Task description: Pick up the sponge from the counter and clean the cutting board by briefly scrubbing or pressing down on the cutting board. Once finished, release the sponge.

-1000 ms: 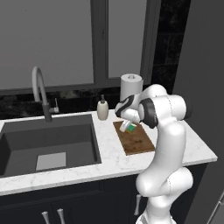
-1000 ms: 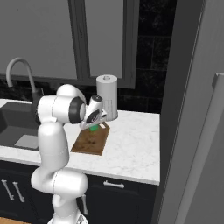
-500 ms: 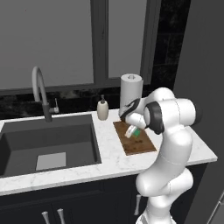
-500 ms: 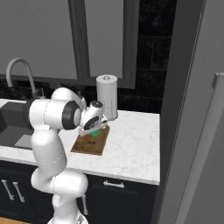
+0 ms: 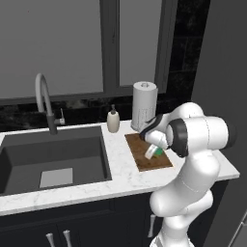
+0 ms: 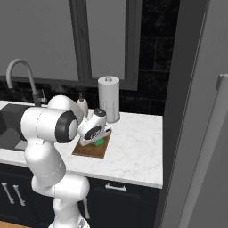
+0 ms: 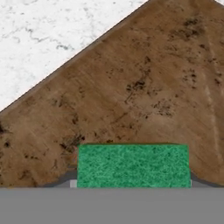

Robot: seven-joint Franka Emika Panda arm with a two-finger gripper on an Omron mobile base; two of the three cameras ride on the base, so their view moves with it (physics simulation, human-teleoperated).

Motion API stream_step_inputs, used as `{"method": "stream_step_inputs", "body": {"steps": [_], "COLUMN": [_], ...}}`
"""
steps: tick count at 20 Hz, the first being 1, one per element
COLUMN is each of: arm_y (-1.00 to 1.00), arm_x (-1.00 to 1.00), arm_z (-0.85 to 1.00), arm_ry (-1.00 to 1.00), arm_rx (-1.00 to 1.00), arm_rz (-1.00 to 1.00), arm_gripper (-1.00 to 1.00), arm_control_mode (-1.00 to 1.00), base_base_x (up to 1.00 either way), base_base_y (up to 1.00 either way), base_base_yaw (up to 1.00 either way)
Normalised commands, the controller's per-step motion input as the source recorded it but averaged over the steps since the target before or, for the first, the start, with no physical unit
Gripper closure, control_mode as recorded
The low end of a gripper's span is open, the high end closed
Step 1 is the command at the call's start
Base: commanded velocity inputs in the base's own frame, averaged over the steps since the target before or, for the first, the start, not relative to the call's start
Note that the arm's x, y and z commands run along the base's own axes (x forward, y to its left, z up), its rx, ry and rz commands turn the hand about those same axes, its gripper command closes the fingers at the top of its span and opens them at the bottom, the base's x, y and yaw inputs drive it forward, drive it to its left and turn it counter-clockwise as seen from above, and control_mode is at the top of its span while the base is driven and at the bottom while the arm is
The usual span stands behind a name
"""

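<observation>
pincer (image 5: 155,151) lower now, sponge (image 7: 133,165) on cutting board (image 7: 144,87)

Dim, even rendered light (no glare); soft shadows, hand view slightly blurred.

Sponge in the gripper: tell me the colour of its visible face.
Green, with a speckled texture. The sponge shows best in the hand view, against the brown cutting board.

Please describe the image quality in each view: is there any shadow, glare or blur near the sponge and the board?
Left base view: even, soft light, no glare; the hand partly hides the sponge on the board. Right base view: similar flat light, and the sponge is a small green patch. Hand view: board grain looks slightly soft, a thin dark shadow lies along the sponge edge.
</observation>
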Motion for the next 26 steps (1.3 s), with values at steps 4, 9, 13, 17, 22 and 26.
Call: {"method": "stream_step_inputs", "body": {"steps": [4,9,13,17,22,26], "arm_y": [0.03,0.34,0.51,0.58,0.40,0.13], "arm_x": [-0.37,-0.03,0.00,0.01,0.18,0.46], "arm_z": [-0.20,-0.20,-0.20,-0.16,-0.02,0.00], "arm_ry": [0.00,0.00,0.00,0.00,0.00,0.00], "arm_rx": [0.00,0.00,0.00,0.00,0.00,0.00], "arm_rz": [0.00,0.00,0.00,0.00,0.00,0.00], "arm_gripper": [1.00,1.00,1.00,1.00,1.00,1.00], "arm_control_mode": [-1.00,-1.00,-1.00,-1.00,-1.00,-1.00], "base_base_x": [0.00,0.00,0.00,0.00,0.00,0.00], "base_base_y": [0.00,0.00,0.00,0.00,0.00,0.00], "base_base_yaw": [0.00,0.00,0.00,0.00,0.00,0.00]}}
